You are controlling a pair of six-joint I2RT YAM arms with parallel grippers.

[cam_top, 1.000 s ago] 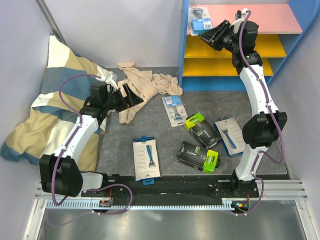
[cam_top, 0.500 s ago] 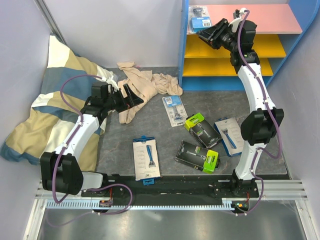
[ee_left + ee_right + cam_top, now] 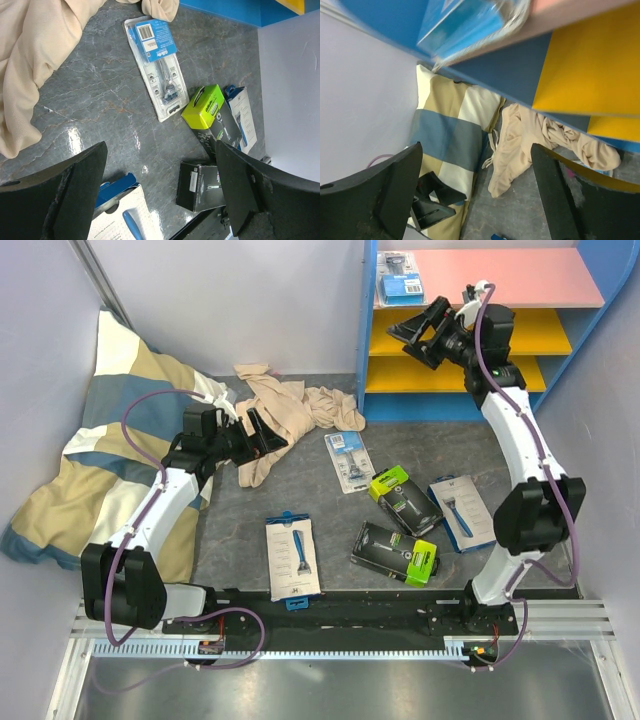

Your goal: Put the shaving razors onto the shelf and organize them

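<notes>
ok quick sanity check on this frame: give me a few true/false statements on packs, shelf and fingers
1. One razor pack lies on the pink top board. True.
2. The right fingers are shut on a pack. False: they are open and hold nothing.
3. Five packs lie on the table. True.
4. The left fingers grip the cloth. False: they are open, with nothing between them.

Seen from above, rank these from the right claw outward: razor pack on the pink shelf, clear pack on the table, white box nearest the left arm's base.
1. Razor pack on the pink board, just beyond the right gripper.
2. Clear pack, middle of the table.
3. White box, front left.
</notes>
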